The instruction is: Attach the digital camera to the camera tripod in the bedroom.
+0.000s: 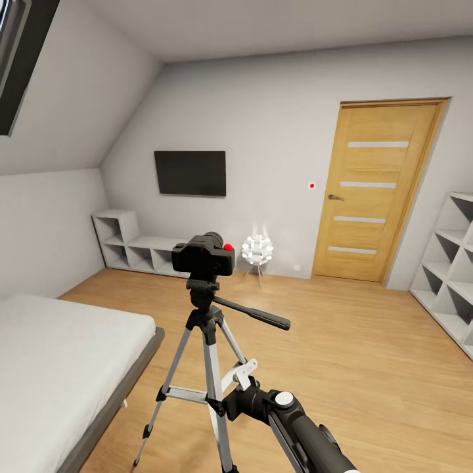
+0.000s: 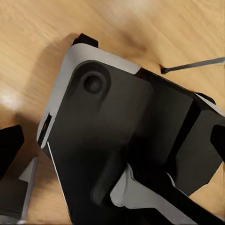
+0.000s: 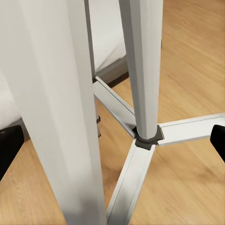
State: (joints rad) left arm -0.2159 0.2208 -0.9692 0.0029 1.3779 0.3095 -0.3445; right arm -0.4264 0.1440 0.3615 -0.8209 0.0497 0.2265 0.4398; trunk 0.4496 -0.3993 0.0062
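Note:
The black digital camera, red button on top, sits on the head of the camera tripod in the middle of the bedroom floor. The tripod's black pan handle points right. My right gripper is low down beside the silver legs, on their right. In the right wrist view this gripper is open, its dark fingertips far apart, with a silver leg and the leg braces close in front. My left gripper hangs open over my own dark base and the wood floor.
A grey bed lies close on the tripod's left. A black TV and low white shelves line the far wall, with a white lamp and an oak door. White shelving stands at the right.

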